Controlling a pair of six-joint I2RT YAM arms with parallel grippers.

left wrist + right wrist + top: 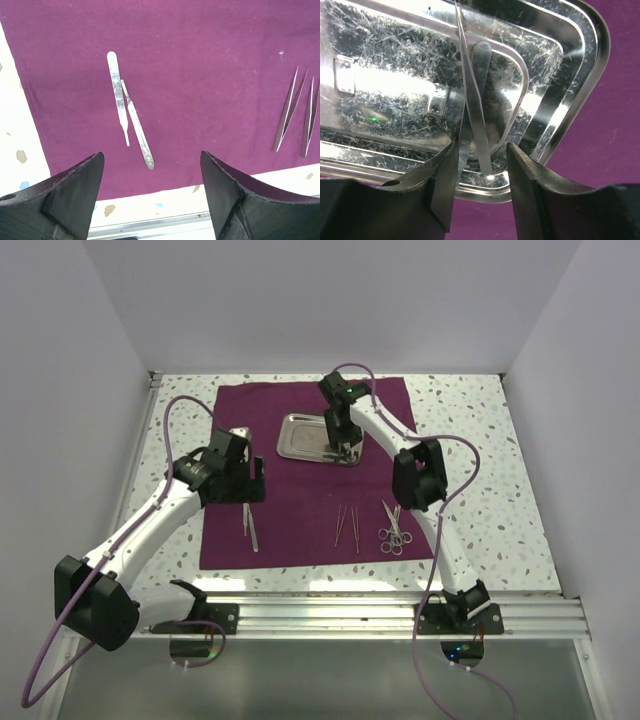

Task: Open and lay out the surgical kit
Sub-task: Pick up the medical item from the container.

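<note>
Plainly, a count of the kit around the tray

I count one steel tray (298,436). It sits on the far half of one maroon cloth wrap (300,490), which is spread flat on the speckled table (500,460).

My right pincer (481,160) hangs low over the tray's near-right corner with its jaws partly apart. They straddle the near ends of two slim steel pieces (481,90) lying in the tray, one pointed and one flat with a rounded end. One finger (442,180) seems to brush the flat piece, but a gap shows on the other side, so I have nothing pinched. The tray's scratched, mirror-like floor throws reflections, so I cannot rule out a third piece there.

My left pincer (151,170) hovers over the cloth to the near-left of the tray, jaws wide apart and holding nothing. Under it lie two flat handles (116,95), touching along part of their length.

On the near side of the tray lie two tweezers (347,527), side by side. My left wrist view cuts one of them off at its edge.

To the near-right of the tray, just beside my right arm, are the ring-handled scissors (393,531). The cluster of rings suggests two. They overlap and show so small that I cannot separate them for certain.
</note>
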